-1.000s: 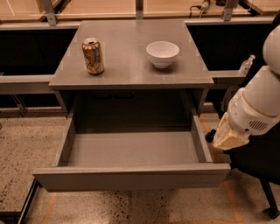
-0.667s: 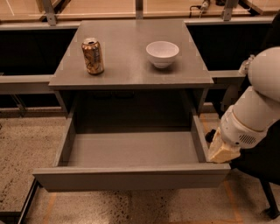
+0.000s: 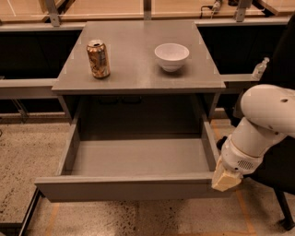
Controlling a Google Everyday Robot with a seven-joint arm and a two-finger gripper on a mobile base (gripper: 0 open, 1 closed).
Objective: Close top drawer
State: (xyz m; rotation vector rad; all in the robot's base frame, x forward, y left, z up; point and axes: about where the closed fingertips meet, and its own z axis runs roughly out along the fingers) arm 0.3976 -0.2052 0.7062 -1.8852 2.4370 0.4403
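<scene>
The cream-coloured gripper [image 3: 226,179] sits low at the right front corner of the open drawer, against or just beside the right end of its front panel; contact cannot be confirmed. Whether it is open or closed cannot be told, and nothing is seen held in it.

The white, rounded robot arm [image 3: 262,124] enters from the right edge. A large bulbous joint sits high. From it a shorter segment slants down and to the left, ending in a wrist with a small perforated patch directly above the gripper.

The wide matte grey top drawer [image 3: 129,188] stands pulled far out from under the grey cabinet top [image 3: 138,76]. Its plain front panel faces the camera and its grey box interior is in full view.

On the cabinet top, a brown-and-gold drinks can [image 3: 98,59] stands upright at the left. A small white bowl [image 3: 171,56] stands at the right, well apart from the can.

The floor is pale speckled stone [image 3: 23,156]. Dark recesses flank the cabinet, and a light wooden surface [image 3: 106,7] runs behind.
</scene>
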